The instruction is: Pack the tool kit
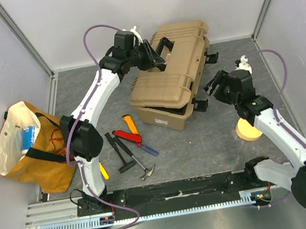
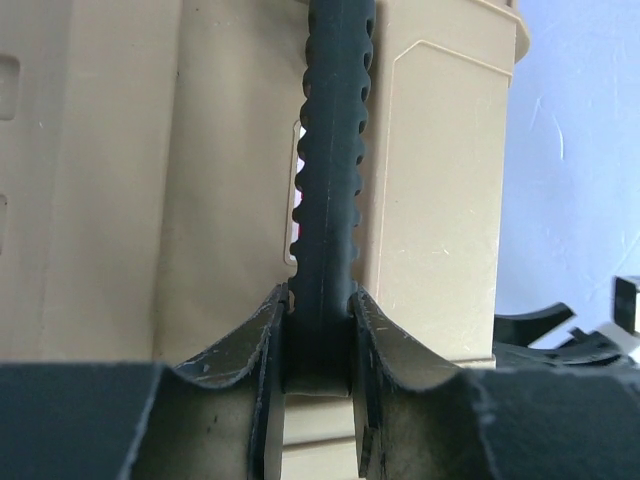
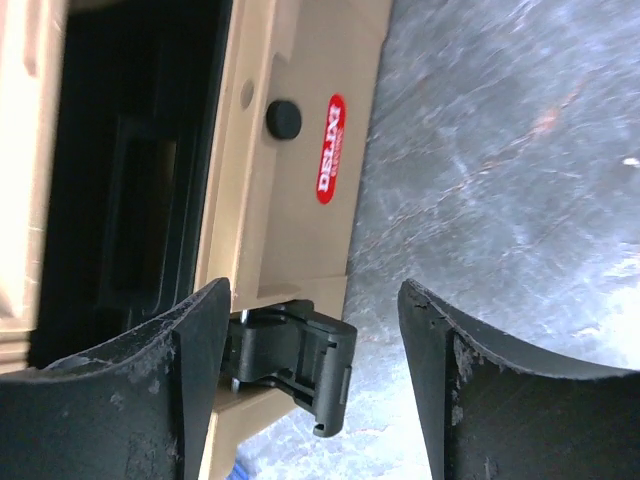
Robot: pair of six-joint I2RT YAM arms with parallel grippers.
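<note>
A tan tool case sits at the table's middle back, its lid raised a little so a dark gap shows at the front. My left gripper is shut on the lid's black ribbed handle. My right gripper is open beside the case's right side, with a black latch hanging loose beyond its fingertips. Loose tools lie in front of the case: an orange-handled knife, red pliers, a hammer and a black tool.
A yellow canvas bag with a white lining stands at the left edge. A tan roll of tape lies under my right arm. A yellow-handled tool lies by my left arm's base. White walls enclose the table.
</note>
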